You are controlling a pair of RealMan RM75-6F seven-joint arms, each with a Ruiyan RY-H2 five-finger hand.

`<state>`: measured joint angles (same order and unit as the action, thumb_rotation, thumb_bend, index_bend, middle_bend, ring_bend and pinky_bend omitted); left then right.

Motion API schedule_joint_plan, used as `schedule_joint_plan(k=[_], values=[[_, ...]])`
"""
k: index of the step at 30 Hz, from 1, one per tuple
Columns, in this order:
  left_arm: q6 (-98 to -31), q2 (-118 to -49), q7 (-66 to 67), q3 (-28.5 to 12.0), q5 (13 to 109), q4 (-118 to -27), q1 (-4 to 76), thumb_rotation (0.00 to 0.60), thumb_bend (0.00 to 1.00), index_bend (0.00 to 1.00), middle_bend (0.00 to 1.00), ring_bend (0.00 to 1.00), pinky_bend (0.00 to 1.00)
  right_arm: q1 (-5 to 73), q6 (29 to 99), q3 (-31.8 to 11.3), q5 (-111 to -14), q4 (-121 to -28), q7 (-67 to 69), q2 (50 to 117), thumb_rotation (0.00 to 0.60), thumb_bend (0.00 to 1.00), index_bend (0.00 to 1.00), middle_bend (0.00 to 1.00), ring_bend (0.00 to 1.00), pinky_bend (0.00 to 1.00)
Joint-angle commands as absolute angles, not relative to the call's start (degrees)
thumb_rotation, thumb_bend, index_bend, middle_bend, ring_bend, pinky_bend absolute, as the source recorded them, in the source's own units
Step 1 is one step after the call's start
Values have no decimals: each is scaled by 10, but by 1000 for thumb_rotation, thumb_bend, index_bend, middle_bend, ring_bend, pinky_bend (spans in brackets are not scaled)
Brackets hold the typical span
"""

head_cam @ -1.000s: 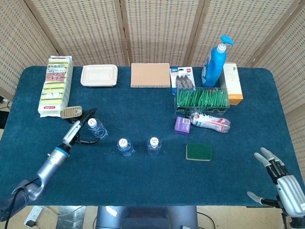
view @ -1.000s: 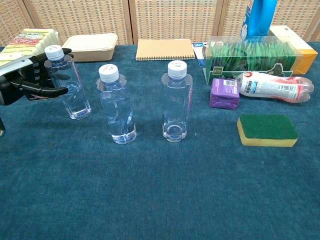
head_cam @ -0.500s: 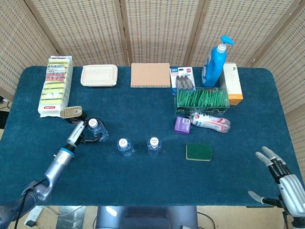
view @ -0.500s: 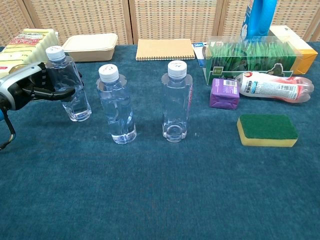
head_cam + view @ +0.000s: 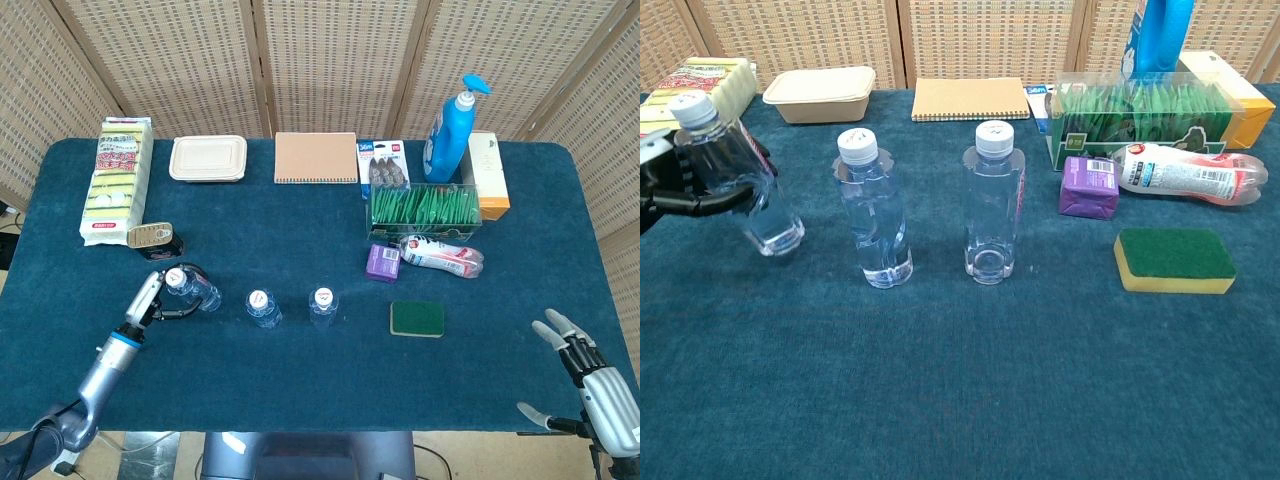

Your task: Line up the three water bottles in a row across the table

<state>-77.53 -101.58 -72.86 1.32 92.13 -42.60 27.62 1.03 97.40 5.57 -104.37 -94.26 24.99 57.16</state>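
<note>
Three clear water bottles with white caps are on the blue table. My left hand point(image 5: 148, 301) point(image 5: 670, 185) grips the leftmost bottle point(image 5: 190, 288) point(image 5: 738, 185), which is tilted with its cap leaning left. The middle bottle point(image 5: 262, 307) point(image 5: 874, 215) and the right bottle point(image 5: 322, 304) point(image 5: 994, 205) stand upright side by side, free of either hand. My right hand point(image 5: 595, 384) hangs open at the table's near right corner, far from the bottles, holding nothing.
A green-and-yellow sponge point(image 5: 1173, 260) lies right of the bottles, with a purple box point(image 5: 1088, 186) and a lying tube point(image 5: 1185, 171) behind it. A small tin point(image 5: 152, 236) sits behind my left hand. Sponge pack point(image 5: 117, 178), food container point(image 5: 208, 158), notebook point(image 5: 316, 157) and blue dispenser bottle point(image 5: 448, 132) line the far edge.
My left hand has pulled the leftmost bottle left and toward the table's near edge, and the bottle now tilts instead of standing upright. The right hand barely moved.
</note>
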Motion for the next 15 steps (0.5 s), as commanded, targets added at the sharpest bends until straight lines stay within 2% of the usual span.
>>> schedule_joint_plan(k=[1,15], values=[[-787,-1017,-712,33,940,-429,265,600,335,454,411,351,445,10,974,56,-1045,-944,247,572,600,0,98,6,0,39],[-796,-1036,-695,44,949,-416,258,600,335,455,410,351,444,7,980,53,-1044,-944,248,571,600,0,98,6,0,35]])
